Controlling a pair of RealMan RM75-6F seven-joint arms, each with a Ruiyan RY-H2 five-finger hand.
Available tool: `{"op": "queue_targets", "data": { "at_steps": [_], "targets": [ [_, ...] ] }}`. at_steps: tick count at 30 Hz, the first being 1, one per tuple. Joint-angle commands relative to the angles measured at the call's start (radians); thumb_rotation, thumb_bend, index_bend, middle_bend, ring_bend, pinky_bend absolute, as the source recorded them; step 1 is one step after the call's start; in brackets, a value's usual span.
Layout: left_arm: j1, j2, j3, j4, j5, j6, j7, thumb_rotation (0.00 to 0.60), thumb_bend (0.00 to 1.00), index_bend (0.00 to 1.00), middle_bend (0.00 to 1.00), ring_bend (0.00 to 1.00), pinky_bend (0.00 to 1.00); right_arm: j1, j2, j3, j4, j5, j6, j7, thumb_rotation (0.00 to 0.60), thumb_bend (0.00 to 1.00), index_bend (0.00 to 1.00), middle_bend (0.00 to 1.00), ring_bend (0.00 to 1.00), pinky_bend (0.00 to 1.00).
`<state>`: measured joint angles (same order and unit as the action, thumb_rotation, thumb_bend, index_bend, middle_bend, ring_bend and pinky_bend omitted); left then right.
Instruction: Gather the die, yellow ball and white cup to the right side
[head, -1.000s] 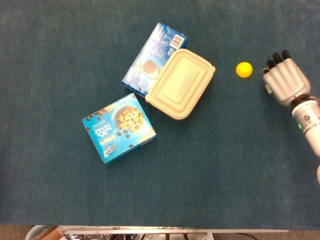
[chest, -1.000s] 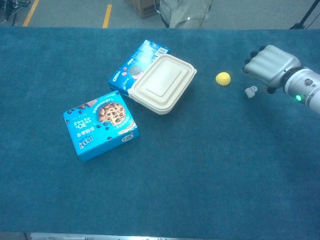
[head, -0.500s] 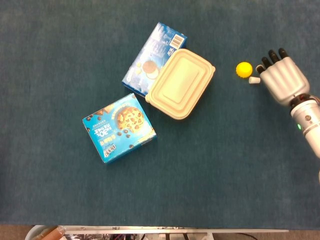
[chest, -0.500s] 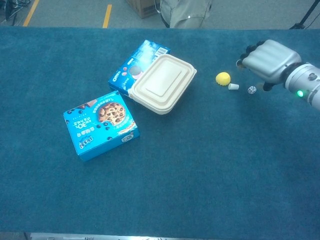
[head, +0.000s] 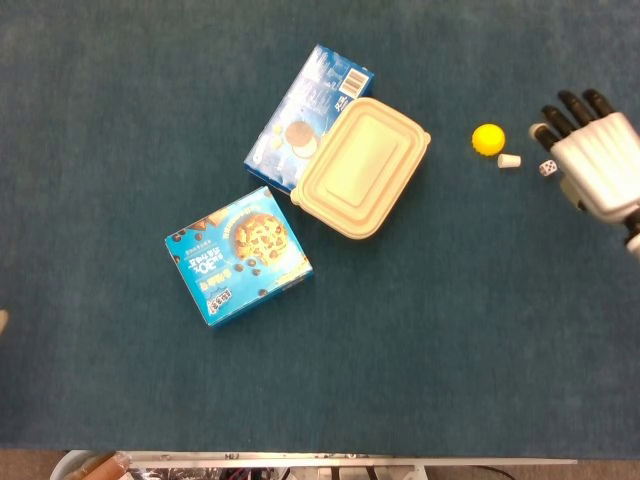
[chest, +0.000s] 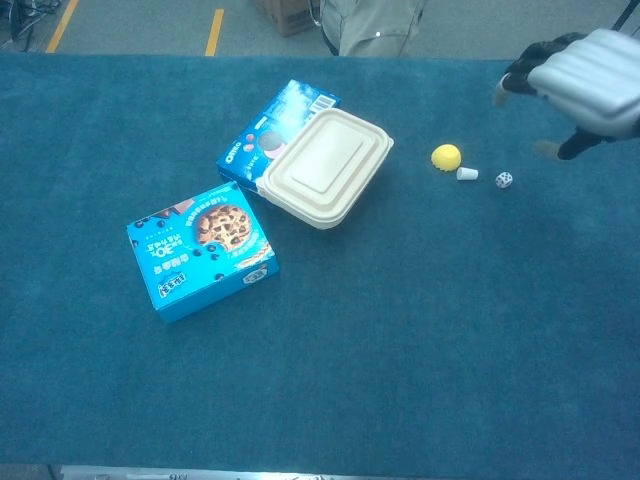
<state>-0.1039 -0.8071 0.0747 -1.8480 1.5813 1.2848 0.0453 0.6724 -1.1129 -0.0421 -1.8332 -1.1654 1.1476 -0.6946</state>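
On the felt-like blue table (head: 450, 330), the round yellow ball (head: 488, 139), tiny tapered white cup (head: 509, 160) on its side and spotted white die (head: 547, 168) lie in a close row at the right. The ribbed silver right hand (head: 595, 160) hovers beside the die, dark fingers (head: 575, 108) spread, holding nothing.

The right hand (head: 598, 165) has a silvery-white ribbed shell across its back — the fingers (head: 574, 106) are black, with pale tips in the chest view.
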Motion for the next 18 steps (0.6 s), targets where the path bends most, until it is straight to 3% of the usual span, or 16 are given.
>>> {"op": "queue_targets", "data": {
  "at_steps": [1, 9, 18],
  "targets": [
    [-0.031, -0.001, -0.01, 0.008, 0.021, -0.026, -0.012, 0.538, 0.29, 0.29, 0.31, 0.21, 0.17, -0.038, 0.036, -0.011, -0.031, -0.059, 0.03, 0.044, 0.6, 0.22, 0.3, 0.25, 0.14, 0.19],
    [-0.114, -0.021, -0.032, 0.027, 0.074, -0.083, -0.064, 0.582, 0.29, 0.26, 0.28, 0.19, 0.16, -0.084, 0.085, -0.014, -0.077, -0.166, 0.064, 0.102, 0.6, 0.11, 0.3, 0.25, 0.14, 0.19],
    [-0.23, -0.077, -0.051, 0.113, 0.169, -0.133, -0.209, 0.6, 0.29, 0.21, 0.23, 0.14, 0.14, -0.139, 0.133, -0.015, -0.095, -0.257, 0.097, 0.178, 0.6, 0.08, 0.3, 0.25, 0.14, 0.19]
  ]
}}
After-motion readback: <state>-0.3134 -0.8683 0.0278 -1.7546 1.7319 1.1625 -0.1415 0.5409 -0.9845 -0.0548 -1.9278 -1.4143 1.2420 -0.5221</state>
